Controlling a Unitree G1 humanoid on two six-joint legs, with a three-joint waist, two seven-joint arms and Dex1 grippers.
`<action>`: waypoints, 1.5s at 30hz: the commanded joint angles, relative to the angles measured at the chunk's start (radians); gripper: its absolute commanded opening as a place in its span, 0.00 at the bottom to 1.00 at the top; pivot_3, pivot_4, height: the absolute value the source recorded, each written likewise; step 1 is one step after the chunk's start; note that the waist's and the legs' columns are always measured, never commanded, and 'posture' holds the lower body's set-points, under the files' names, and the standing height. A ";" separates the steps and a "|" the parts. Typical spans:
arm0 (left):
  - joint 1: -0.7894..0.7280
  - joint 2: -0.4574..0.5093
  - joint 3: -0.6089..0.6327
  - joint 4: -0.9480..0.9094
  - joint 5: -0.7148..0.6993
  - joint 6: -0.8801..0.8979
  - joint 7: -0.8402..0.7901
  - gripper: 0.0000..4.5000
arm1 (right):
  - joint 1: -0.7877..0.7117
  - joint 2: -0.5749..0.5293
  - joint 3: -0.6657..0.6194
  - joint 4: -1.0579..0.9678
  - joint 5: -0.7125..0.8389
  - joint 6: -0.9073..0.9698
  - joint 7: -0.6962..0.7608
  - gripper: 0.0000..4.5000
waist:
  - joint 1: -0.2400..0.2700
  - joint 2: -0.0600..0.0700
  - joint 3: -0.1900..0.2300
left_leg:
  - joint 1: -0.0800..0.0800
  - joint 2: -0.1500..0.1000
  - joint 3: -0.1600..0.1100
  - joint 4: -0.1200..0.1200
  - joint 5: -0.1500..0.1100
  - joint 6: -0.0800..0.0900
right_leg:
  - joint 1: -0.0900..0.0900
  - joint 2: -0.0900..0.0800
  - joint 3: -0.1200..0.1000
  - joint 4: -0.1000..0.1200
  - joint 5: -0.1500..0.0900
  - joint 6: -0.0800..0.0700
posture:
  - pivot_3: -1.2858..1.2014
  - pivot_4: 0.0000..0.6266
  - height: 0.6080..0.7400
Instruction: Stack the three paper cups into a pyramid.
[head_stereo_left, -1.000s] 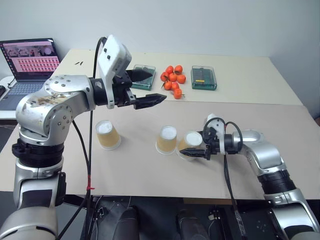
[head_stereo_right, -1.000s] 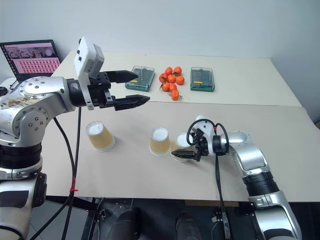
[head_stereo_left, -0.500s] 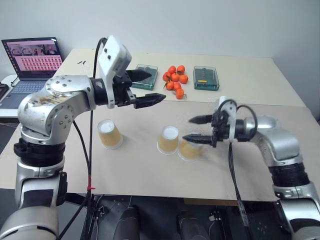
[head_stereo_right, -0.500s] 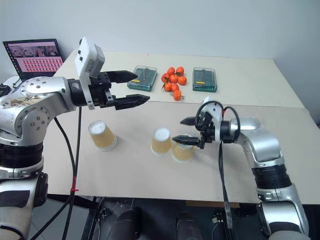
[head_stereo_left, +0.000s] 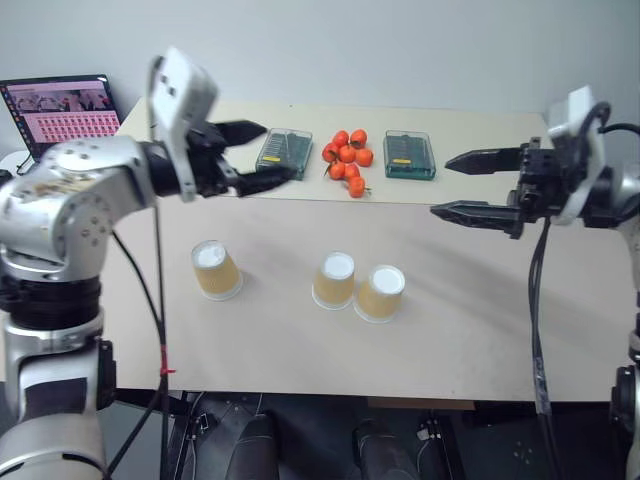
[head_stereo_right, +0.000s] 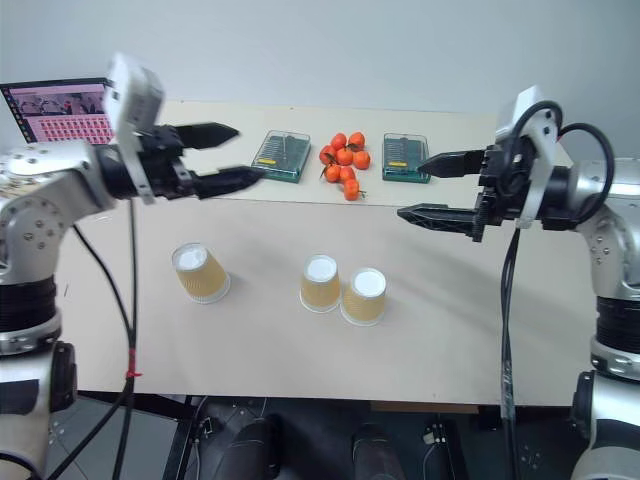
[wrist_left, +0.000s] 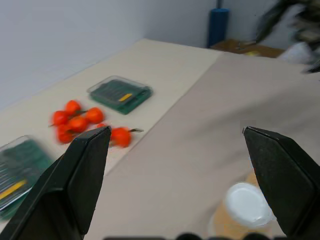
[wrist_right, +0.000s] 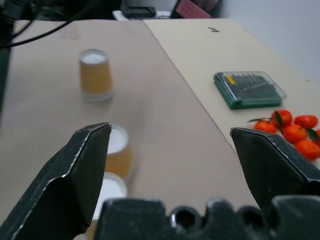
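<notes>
Three paper cups are set upside down on the table (head_stereo_left: 480, 330): two of them, the middle cup (head_stereo_left: 334, 280) and the right cup (head_stereo_left: 380, 292), are placed just beside each other — apparently touching — which reads as the base row of the pyramid. The left cup (head_stereo_left: 216, 269) is left well apart, so it is judged to be the one meant for the top. The left gripper (head_stereo_left: 252, 156) and the right gripper (head_stereo_left: 472, 185) are held high above the table, both spread wide and empty — clear of the base pair.
</notes>
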 joint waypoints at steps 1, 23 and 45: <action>0.103 0.036 0.100 -0.023 0.039 -0.049 0.046 1.00 | -0.044 -0.037 -0.003 -0.018 0.061 0.007 0.097 0.99 | 0.002 0.000 0.000 | 0.000 0.000 0.000 0.000 0.000 0.000 | 0.000 0.000 0.000 0.000 0.000 0.000 | 0.52 0.24 0.96; 0.954 -0.432 0.323 -0.588 0.056 -0.385 0.344 1.00 | -0.255 -0.017 0.318 0.314 -0.011 -0.147 0.287 0.99 | 0.016 -0.003 0.002 | -0.001 0.000 0.001 0.003 -0.001 -0.001 | 0.001 -0.002 -0.001 -0.003 0.001 -0.002 | 0.52 0.24 0.96; 0.819 -0.542 0.071 -0.110 0.293 -0.781 0.364 1.00 | -0.184 -0.109 0.189 0.188 -0.014 -0.057 0.245 0.99 | 0.024 -0.002 0.001 | -0.001 0.000 0.001 0.002 -0.001 -0.001 | 0.000 -0.002 -0.001 -0.004 0.001 -0.002 | 0.52 0.24 0.96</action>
